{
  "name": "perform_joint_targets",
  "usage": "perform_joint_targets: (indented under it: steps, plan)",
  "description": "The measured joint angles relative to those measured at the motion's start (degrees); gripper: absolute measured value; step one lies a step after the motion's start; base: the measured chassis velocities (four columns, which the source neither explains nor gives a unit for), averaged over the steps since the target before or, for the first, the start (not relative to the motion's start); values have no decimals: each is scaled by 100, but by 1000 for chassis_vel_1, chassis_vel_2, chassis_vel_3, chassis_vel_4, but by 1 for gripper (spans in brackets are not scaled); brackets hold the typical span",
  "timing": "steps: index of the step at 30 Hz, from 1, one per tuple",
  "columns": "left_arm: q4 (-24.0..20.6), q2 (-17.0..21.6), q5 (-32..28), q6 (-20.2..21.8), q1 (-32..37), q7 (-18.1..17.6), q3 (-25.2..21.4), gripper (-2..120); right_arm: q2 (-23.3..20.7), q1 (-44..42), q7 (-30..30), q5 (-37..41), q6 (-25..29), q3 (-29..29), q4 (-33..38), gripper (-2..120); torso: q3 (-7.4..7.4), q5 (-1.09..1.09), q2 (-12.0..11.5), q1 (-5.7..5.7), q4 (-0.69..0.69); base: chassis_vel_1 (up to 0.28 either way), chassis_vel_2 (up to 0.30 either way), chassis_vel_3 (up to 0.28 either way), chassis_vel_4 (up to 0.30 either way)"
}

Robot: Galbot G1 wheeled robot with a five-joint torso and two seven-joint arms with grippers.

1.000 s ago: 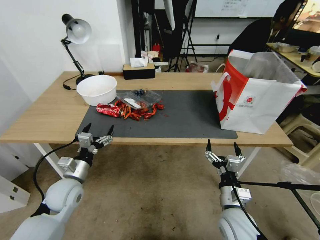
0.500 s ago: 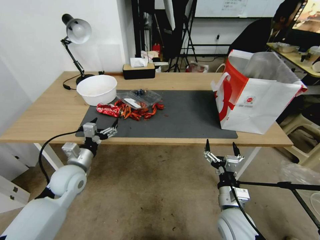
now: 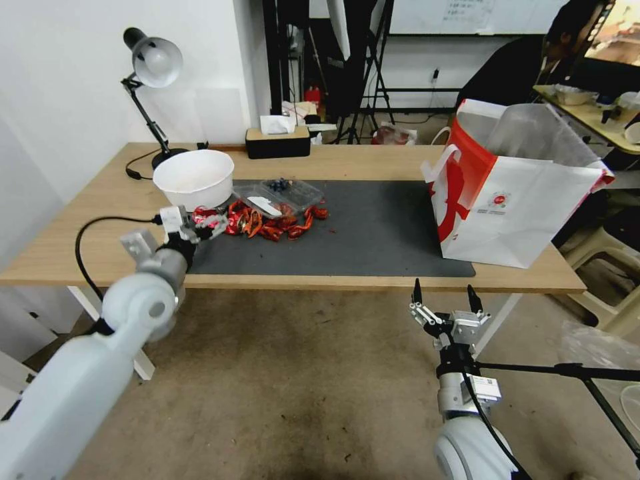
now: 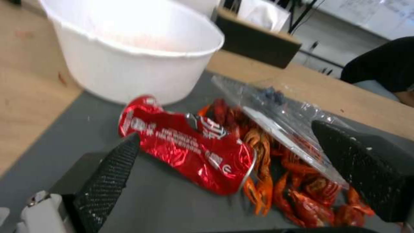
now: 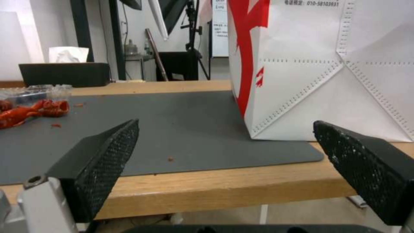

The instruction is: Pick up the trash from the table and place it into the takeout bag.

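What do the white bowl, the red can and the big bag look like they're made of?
The bowl looks like thin matte white plastic or foam, its rim slightly wavy. The can seems to be thin glossy metal, crinkled with bright glints. The bag looks like stiff paper with sharp creases, with a cloudy plastic liner rising from its top.

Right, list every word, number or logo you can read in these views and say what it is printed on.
"010-58103931": takeout bag, at the top of its white face, after small characters too cut off to read.
Round red logo with fine print under it on the same bag in the head view: too small to read.
White lettering on the red can in front of the open left hand: blurred, unreadable.
Sheets on the far wall: unreadable.
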Motion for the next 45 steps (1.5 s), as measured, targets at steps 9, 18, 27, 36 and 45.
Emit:
perform_joint_targets:
  steps: [9, 18, 27, 36, 45]
  plan:
    - [465, 18, -1705, 611, -1112, -1315, 444, 99, 34, 18, -1, -27, -9, -36, -4, 100, 0, 1, 0, 0, -1, 0, 0, 0, 0]
    - [1209, -157, -2580, 802, -2109, -2198, 1205, 99, 49, 11, 0, -25, -8, -10, 13, 100, 0, 0, 0, 0, -1, 0, 0, 0, 0]
    - [1796, -306, -2642, 836, -2814, -2543, 1774, 99, 85, 24, 2, 1, -1, 11, 16, 100, 0, 0, 1, 0, -1, 0, 0, 0, 0]
    - [2110, -350, -2645, 913, -3061, -2692, 1998, 99, 104, 63, 3, 13, 3, 13, 1, 100, 0, 0, 1, 0, -1, 0, 0, 0, 0]
    - [2360, -399, -2532, 915, -3149, -2720, 2108, 98, 121, 69, 3, 13, 12, -1, -21, 100, 0, 0, 1, -1, -1, 0, 0, 0, 0]
